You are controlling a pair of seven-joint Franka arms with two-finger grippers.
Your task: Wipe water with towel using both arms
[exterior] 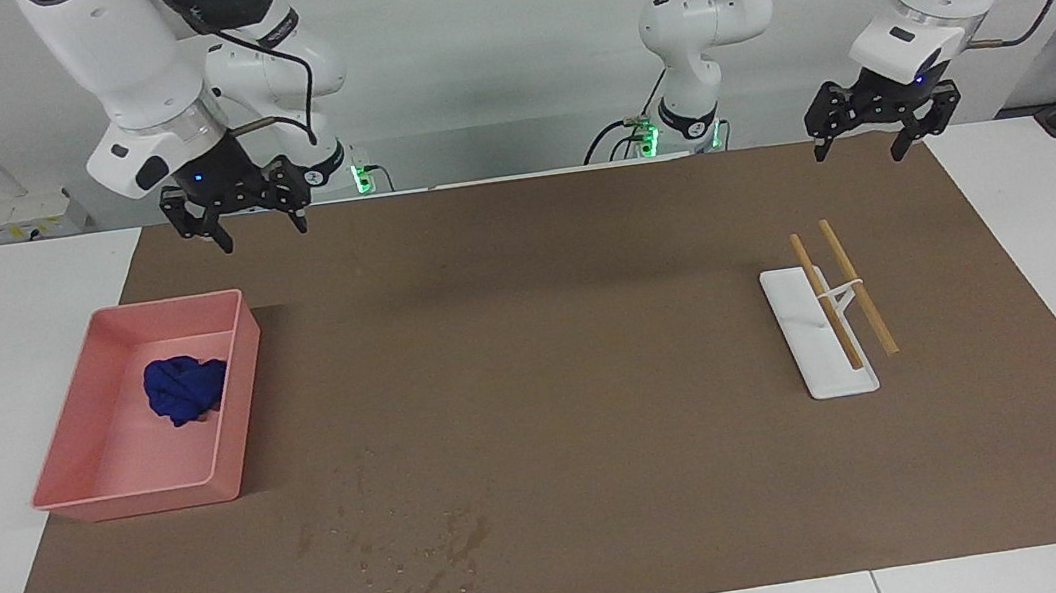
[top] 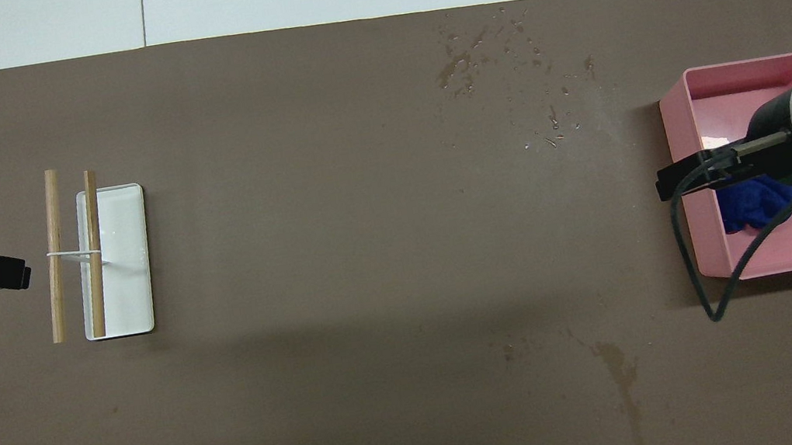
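Observation:
The towel, a bunched deep-blue cloth, lies in the pink tray at the right arm's end of the table. In the overhead view the right arm partly covers the towel. My right gripper hangs open and empty, high over the brown mat and well clear of tray and towel. From above, the right gripper shows over the tray's rim. My left gripper waits open and empty over the mat at the left arm's end, and its tip shows from above. Spilled water dots the mat, farther from the robots than the tray.
A white tray with two wooden sticks joined by a white band across it sits at the left arm's end. A brown mat covers most of the table. A darker streak marks the mat nearer to the robots.

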